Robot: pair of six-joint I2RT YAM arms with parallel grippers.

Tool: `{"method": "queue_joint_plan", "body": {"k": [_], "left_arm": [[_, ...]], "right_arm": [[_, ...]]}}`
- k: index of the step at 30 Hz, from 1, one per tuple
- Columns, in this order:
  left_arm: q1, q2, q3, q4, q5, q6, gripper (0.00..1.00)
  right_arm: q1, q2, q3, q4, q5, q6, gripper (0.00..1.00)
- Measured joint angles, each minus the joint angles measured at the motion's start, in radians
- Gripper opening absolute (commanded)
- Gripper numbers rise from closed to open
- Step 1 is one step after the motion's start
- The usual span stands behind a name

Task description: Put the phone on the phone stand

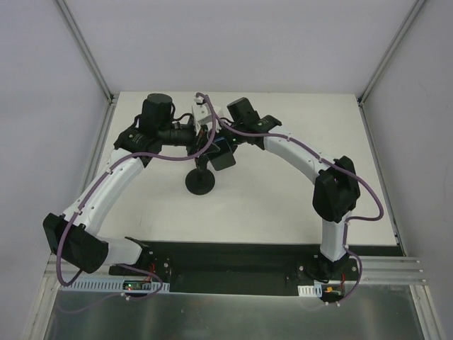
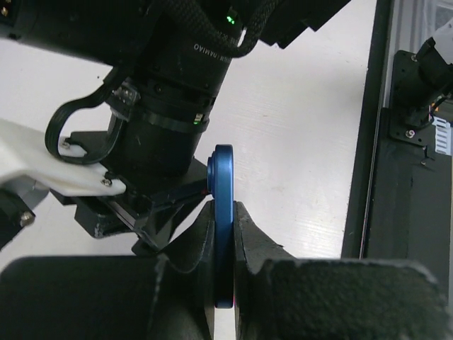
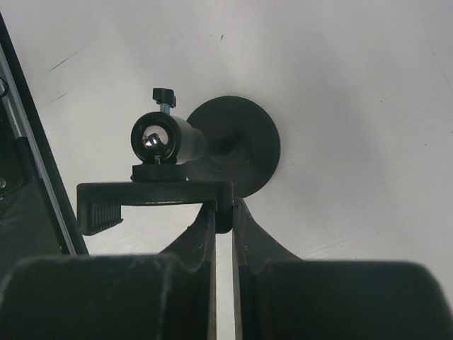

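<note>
1. from the top view, the left arm and right arm met over the middle of the table. the phone stand stood on its round foot just in front of them. a dark slab that looked like the phone hung above that foot, off the table.
2. in the left wrist view, the left gripper was pinched on the phone, which showed edge-on as a thin blue rim, upright between the pads. the right arm's wrist sat just behind it.
3. in the right wrist view, the right gripper was pressed onto one end of the stand's clamp bracket. the ball joint and thumbscrew were just above it, and the disc base lay on the table below.
4. risks, as i judged them:
   - the pinch on the phone was narrow, so a sideways nudge against the bracket could twist or drop it.
   - the right fingers sat on the bracket and might block the slot.
   - the wrists were crowded and might bump.
   - a hard push could swivel the ball joint or tip the stand.
</note>
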State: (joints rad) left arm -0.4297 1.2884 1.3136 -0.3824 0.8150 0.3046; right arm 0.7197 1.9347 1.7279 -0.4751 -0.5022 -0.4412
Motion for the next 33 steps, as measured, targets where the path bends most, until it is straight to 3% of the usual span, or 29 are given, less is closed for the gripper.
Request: {"method": "queue_joint_plan", "body": {"k": [17,33], "left_arm": [[0.013,0.130,0.129,-0.169,0.047,0.220,0.00],[0.021,0.102,0.063,-0.156,0.045,0.305,0.00]], "right_arm": [[-0.026,-0.004,-0.017,0.008,-0.062,-0.042,0.01],[-0.039,-0.023,-0.068,0.055,-0.113,-0.079,0.01]]}}
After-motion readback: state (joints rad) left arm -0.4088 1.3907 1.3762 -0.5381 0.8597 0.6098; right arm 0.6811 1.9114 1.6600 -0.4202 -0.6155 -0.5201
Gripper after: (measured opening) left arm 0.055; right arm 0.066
